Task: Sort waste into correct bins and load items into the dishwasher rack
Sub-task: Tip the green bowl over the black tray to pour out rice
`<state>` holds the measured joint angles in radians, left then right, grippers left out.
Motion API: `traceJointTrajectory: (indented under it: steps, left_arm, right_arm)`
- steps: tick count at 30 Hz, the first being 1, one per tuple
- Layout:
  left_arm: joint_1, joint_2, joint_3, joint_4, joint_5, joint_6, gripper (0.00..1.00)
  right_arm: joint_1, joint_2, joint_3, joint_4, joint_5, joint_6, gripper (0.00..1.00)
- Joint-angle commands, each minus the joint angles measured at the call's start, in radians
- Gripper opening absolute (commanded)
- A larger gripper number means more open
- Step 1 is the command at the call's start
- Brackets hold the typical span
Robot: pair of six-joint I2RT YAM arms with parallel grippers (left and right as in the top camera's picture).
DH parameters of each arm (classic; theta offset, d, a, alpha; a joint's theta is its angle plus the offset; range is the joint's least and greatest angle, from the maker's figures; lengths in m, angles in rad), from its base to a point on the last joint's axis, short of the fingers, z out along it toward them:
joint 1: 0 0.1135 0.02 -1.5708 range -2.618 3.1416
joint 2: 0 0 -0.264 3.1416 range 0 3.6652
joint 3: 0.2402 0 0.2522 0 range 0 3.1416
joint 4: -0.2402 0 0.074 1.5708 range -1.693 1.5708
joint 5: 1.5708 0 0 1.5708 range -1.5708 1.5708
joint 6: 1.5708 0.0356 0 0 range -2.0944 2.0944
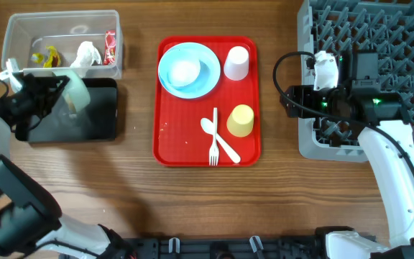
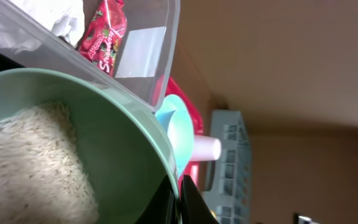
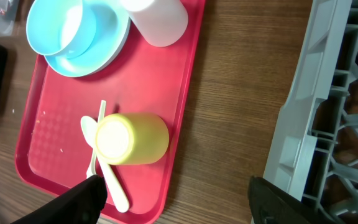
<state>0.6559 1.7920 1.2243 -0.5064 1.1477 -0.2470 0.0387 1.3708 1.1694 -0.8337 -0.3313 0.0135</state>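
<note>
Overhead, red tray (image 1: 165, 144): flat on the worktop (image 1: 279, 201), mid-scene.
Overhead, on the red tray: pale blue plate (image 1: 210, 79) with a blue bowl (image 1: 182, 72) in it at the far left corner. White cup (image 1: 236, 63) at the far right corner. Yellow cup (image 1: 241, 120) by the right edge. White fork (image 1: 213, 155) and spoon (image 1: 221, 144) crossed near the front edge.
Overhead, left gripper (image 1: 63, 86): left of the red tray, holding a tilted green bowl (image 1: 78, 92) above the black tray (image 1: 103, 115).
Overhead, clear tub (image 1: 9, 43): left of the red tray, farther back than the black tray. It holds tissue (image 1: 85, 54), yellow scraps (image 1: 49, 57) and a red-print wrapper (image 1: 110, 47).
Overhead, right gripper (image 1: 287, 101): just right of the red tray, pointing toward it.
Overhead, dishwasher rack (image 1: 408, 43): right of the red tray, apart from it.
Left wrist, fingers (image 2: 194, 202): pressed together on the green bowl's rim.
Left wrist, rice grains (image 2: 30, 162): heaped inside the green bowl, which is held above the black tray.
Right wrist, fingers (image 3: 82, 202): spread wide, one above the red tray's right front edge, the other toward the dishwasher rack.
Right wrist, yellow cup: on the red tray, beside the fork and spoon.
</note>
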Motion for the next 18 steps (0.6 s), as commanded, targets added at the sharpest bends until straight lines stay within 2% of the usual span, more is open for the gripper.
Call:
traceJointTrajectory:
  steps: [1,6,11,18]
  left_arm:
    - [0.031,0.050,0.012,0.018,0.168,0.016,0.04]
    - [0.050,0.073,0.012,0.026,0.216,0.016,0.04]
    - [0.058,0.073,0.012,0.040,0.424,0.015,0.04]
    - [0.059,0.073,0.012,0.028,0.429,-0.004,0.04]
  right_arm:
    - [0.003,0.000,0.013,-0.002,0.016,-0.010,0.78]
    - [0.003,0.000,0.013,-0.002,0.016,-0.010,0.77]
    - [0.003,0.000,0.013,-0.002,0.016,-0.010,0.77]
    - [0.003,0.000,0.013,-0.010,0.016,-0.009,0.77]
